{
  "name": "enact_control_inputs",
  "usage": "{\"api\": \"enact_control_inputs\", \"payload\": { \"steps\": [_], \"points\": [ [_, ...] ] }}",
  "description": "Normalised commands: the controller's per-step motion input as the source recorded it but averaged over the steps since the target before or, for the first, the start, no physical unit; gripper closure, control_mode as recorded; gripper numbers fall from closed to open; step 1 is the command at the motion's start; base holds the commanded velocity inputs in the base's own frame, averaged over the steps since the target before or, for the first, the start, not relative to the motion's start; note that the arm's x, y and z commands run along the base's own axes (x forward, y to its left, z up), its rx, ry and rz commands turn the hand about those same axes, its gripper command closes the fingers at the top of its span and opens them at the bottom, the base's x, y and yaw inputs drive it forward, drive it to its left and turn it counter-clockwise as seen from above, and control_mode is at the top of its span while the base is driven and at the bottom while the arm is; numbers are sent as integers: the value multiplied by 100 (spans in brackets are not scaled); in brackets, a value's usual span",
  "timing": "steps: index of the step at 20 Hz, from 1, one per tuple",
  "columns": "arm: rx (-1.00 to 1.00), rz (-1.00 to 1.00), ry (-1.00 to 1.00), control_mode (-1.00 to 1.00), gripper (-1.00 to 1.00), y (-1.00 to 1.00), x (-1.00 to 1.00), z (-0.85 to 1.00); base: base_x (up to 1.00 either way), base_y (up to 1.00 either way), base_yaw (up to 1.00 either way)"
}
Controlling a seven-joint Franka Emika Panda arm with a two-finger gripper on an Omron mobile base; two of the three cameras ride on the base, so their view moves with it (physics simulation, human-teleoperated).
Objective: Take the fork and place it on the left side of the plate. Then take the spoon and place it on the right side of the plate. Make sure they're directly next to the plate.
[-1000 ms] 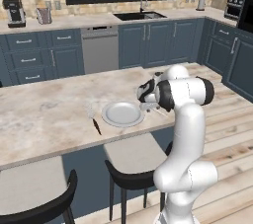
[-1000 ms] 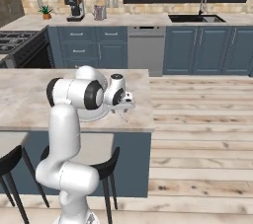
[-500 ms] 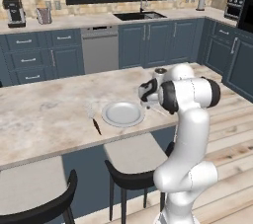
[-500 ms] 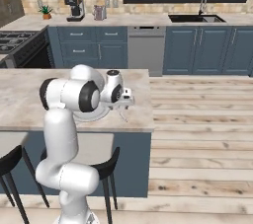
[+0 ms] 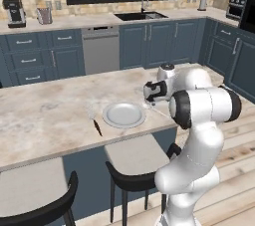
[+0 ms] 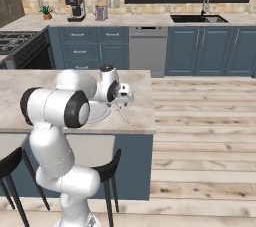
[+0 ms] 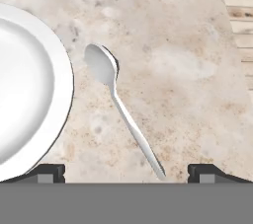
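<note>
Spoon (image 7: 118, 107) lies free beside plate (image 7: 29, 94) | plate cut off left | pincer (image 7: 126, 171) wide open, empty

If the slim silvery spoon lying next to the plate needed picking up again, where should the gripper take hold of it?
Probably mid-handle, from straight above. The slim silvery spoon lies flat on the counter, its thin straight handle slanting away from the round pale plate. The open gripper should close across that handle; the rounded bowl sits closer to the plate's rim.

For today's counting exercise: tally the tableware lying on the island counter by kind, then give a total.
Fork: 1
Spoon: 1
Plate: 1
Total: 3
</note>
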Motion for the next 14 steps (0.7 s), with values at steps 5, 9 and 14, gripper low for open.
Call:
{"api": "enact_control_inputs", "payload": {
  "steps": [5, 9, 14],
  "points": [
    [0, 0, -11, -100, -100, 0, -95, 68, 0, 0, 0],
    [1, 0, -14, -100, -100, 0, -100, 82, 0, 0, 0],
    [1, 0, -17, -100, -100, 0, -100, 96, 0, 0, 0]
  ]
}}
